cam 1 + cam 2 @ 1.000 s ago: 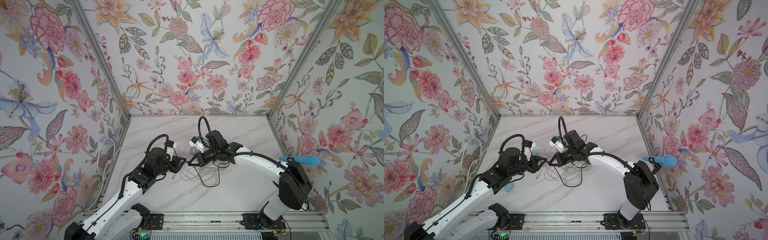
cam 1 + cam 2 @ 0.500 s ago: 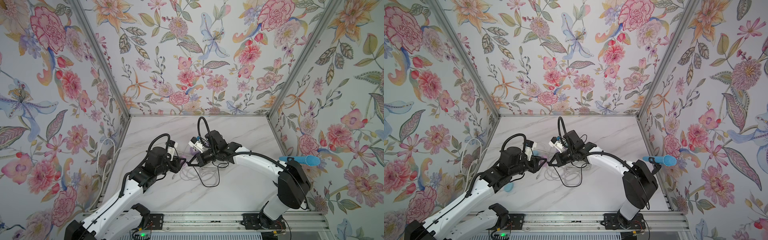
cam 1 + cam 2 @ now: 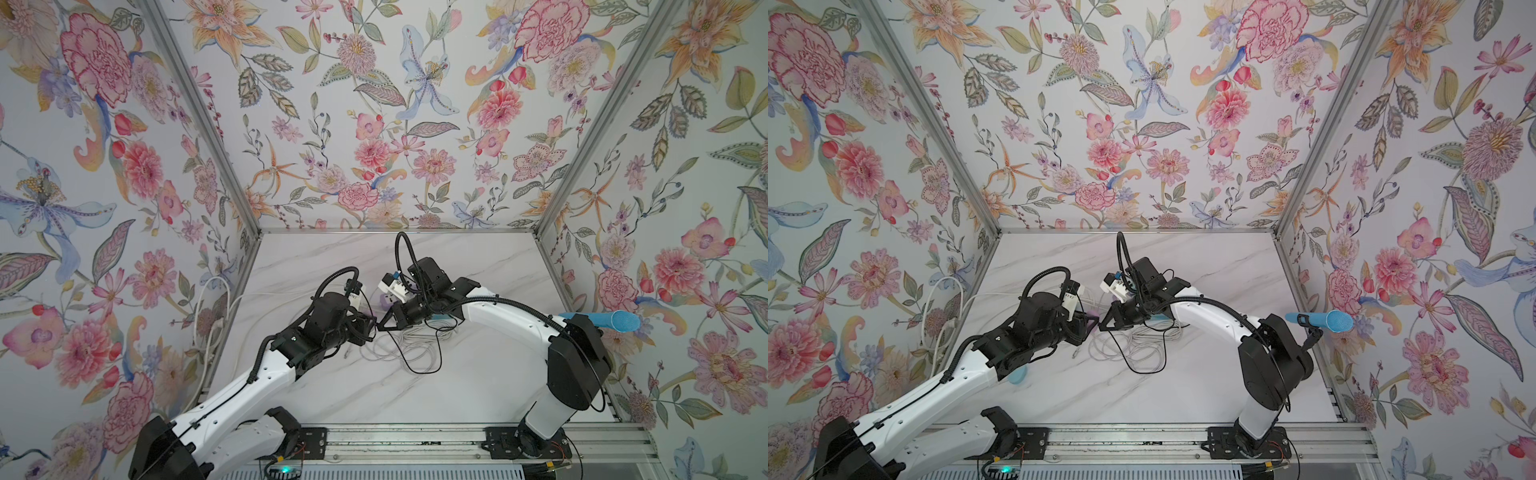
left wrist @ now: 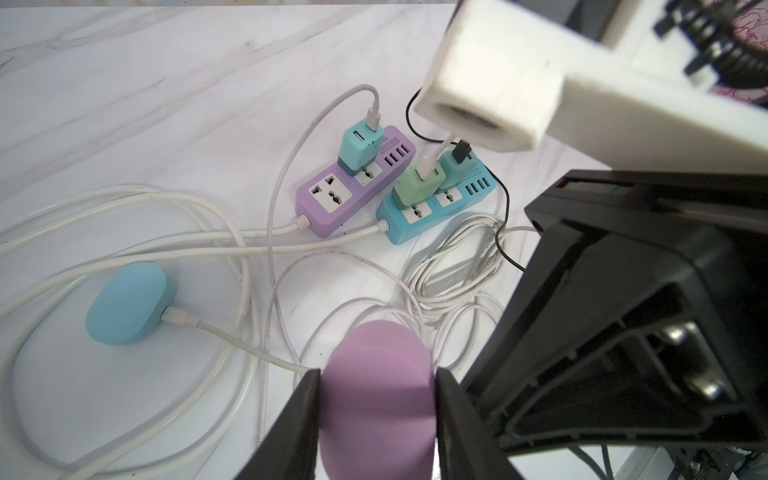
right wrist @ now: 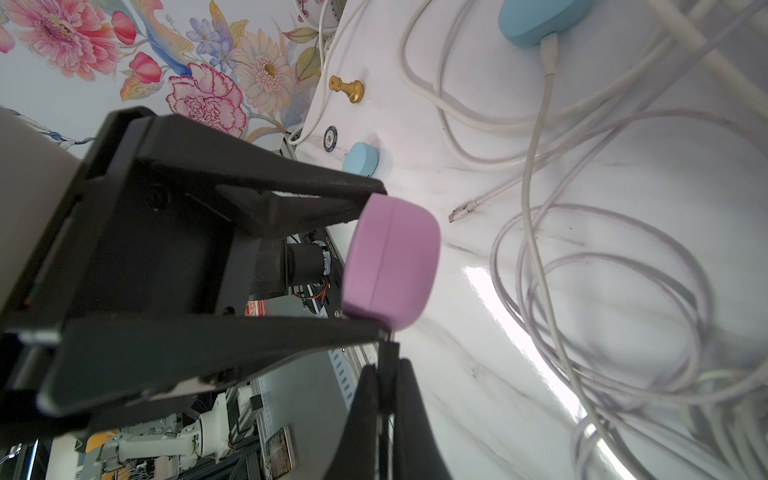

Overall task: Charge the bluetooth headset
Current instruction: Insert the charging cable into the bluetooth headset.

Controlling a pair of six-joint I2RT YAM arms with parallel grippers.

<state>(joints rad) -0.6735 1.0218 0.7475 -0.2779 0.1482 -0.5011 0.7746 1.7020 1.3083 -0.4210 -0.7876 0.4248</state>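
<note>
The counter [image 3: 478, 374] is white marble with grey veins. It stands in a booth of three flowered walls [image 3: 374, 124] joined by metal posts, and a metal rail [image 3: 415, 434] runs along its front edge. At the left edge, thick white cords [image 3: 208, 299] come over onto the counter. Toward that same edge lie a gold knob [image 5: 347, 89], a round chip [image 5: 330, 139] and a small blue case [image 5: 360, 158].

A second blue case [image 4: 126, 309] lies flat on the counter with a white cable plugged into it. Behind it a purple power strip [image 4: 353, 187] and a blue power strip [image 4: 432, 212] lie side by side, both with adapters standing in them. A thin black cable [image 4: 461, 150] is plugged in a teal adapter on the blue one. Loose white cables [image 3: 395, 349] lie in loops in the middle of the counter. A blue microphone [image 3: 602, 321] sticks out at the right wall.

The left arm [image 3: 266, 374] reaches from the front left corner toward the middle, with its forearm low. The left hand [image 4: 376, 374] holds the purple case [image 5: 392, 262] between its two fingers, half wide, raised above the cable loops.

The right arm [image 3: 519, 316] rises from the front right corner, bends, and comes in from the right to meet it. The right hand [image 5: 386, 370] has its fingers pressed together on a thin black plug [image 5: 388, 353]. The tip of the plug is at the lower edge of the purple case. Whether it sits in a port, I cannot tell.
</note>
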